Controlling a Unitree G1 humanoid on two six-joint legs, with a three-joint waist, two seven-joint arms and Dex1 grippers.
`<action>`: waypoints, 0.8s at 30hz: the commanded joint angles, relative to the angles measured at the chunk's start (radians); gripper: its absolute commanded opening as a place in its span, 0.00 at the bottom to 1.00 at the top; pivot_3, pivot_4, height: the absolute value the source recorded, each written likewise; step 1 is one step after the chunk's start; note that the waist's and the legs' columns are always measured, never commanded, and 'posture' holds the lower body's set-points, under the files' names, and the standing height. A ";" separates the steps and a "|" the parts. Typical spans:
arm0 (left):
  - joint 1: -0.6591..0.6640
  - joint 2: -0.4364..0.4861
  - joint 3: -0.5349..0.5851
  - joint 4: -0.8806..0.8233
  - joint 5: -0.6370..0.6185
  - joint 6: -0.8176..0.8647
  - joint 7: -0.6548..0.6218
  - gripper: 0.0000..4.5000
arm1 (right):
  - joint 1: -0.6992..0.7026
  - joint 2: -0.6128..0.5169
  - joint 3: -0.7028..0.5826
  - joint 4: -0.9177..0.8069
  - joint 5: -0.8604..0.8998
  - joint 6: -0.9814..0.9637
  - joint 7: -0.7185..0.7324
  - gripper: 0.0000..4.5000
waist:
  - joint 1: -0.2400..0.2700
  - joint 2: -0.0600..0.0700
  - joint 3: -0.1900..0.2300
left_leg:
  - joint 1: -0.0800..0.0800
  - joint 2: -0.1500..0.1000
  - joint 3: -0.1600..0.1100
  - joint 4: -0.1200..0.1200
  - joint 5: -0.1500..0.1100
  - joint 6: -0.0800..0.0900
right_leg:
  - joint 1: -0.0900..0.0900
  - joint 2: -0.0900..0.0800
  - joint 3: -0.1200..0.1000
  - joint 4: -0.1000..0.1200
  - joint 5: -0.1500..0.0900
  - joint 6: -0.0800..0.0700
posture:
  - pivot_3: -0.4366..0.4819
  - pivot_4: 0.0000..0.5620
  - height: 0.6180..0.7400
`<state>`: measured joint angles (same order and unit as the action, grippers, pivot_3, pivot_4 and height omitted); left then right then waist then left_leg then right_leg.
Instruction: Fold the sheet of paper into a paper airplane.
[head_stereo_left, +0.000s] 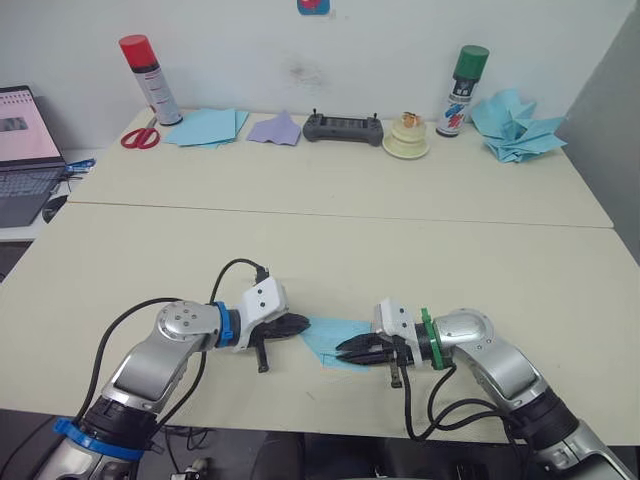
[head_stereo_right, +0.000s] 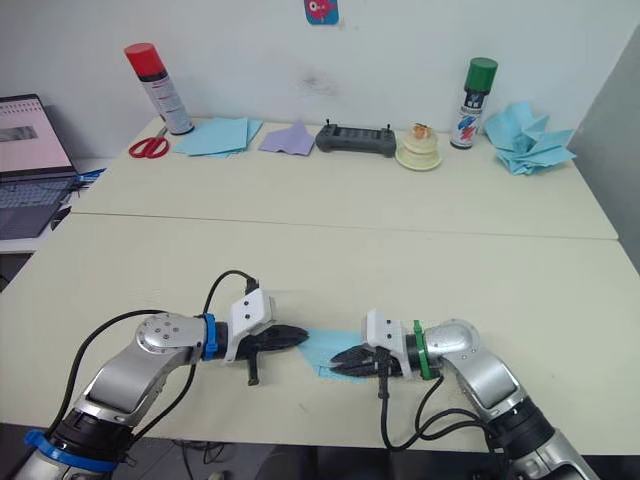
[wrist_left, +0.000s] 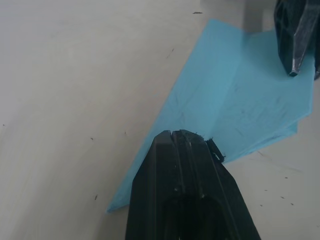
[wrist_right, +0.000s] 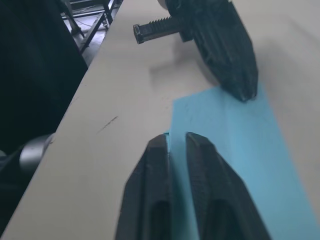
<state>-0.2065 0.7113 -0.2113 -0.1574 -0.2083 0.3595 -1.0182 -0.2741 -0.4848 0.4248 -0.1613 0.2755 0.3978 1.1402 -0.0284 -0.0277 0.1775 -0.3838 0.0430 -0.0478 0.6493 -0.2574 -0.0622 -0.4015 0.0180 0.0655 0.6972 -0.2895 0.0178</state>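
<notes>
Left eye view puts the thin light-blue sheet of paper (head_stereo_left: 332, 338), partly folded with a crease down its length, flat near the front edge of the pale beige worktop (head_stereo_left: 330, 250), lying between the 2 arms. The left end effector (head_stereo_left: 297, 325) has its 2 black fingers pressed together, clenched, with the tips resting on the sheet's left edge; in the left wrist view those closed fingers (wrist_left: 182, 150) sit over the paper's border with nothing gripped between them. The right end effector (head_stereo_left: 348, 350) comes in from the opposite side, its fingertips on the sheet's near right part; the right wrist view shows its fingers (wrist_right: 200, 150) a slit apart over the paper's edge, and whether they pinch the paper cannot be told. Far back along the wall stand a red-capped spray can (head_stereo_left: 150, 80), red-handled scissors (head_stereo_left: 140, 137), a stack of light-blue sheets (head_stereo_left: 207, 126), a lavender folded paper piece (head_stereo_left: 275, 129), a black handheld controller (head_stereo_left: 343, 128), a cream tiered cake-like ornament (head_stereo_left: 406, 137), a green-capped spray can (head_stereo_left: 461, 90) and a heap of light-blue paper darts (head_stereo_left: 515, 125). An open laptop (head_stereo_left: 25, 150) sits at the far left.
</notes>
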 joint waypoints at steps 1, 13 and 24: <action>0.016 0.003 -0.058 0.032 0.051 -0.004 -0.010 0.00 | -0.008 -0.013 -0.037 -0.088 0.120 0.176 0.013 0.36 | 0.000 0.000 0.000 | 0.001 0.000 0.000 0.000 0.000 0.000 | 0.001 0.000 0.000 0.000 0.000 0.000 | 0.48 0.27 1.00; 0.042 0.012 -0.103 0.154 0.198 -0.297 0.003 0.00 | -0.069 -0.053 -0.255 -0.234 0.384 0.493 -0.091 0.36 | 0.001 0.006 -0.003 | 0.011 0.000 -0.001 -0.004 0.000 0.000 | 0.016 -0.001 -0.001 -0.013 0.000 0.002 | 0.48 0.27 1.00; 0.028 0.006 -0.102 0.191 0.199 -0.342 -0.008 0.00 | 0.062 -0.089 -0.102 -0.068 -0.077 -0.400 -0.052 0.57 | -0.002 0.009 -0.008 | 0.011 0.000 0.001 -0.004 0.000 0.000 | 0.016 -0.001 0.000 -0.017 0.002 0.005 | 0.48 0.27 1.00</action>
<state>-0.2040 0.7127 -0.2719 -0.0312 -0.0656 -0.0090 -1.0165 -0.2147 -0.5800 0.3111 -0.2515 0.2528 0.1464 1.0824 -0.0302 -0.0185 0.1698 -0.3729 0.0429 -0.0467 0.6455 -0.2576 -0.0619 -0.3852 0.0171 0.0656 0.6806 -0.2875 0.0229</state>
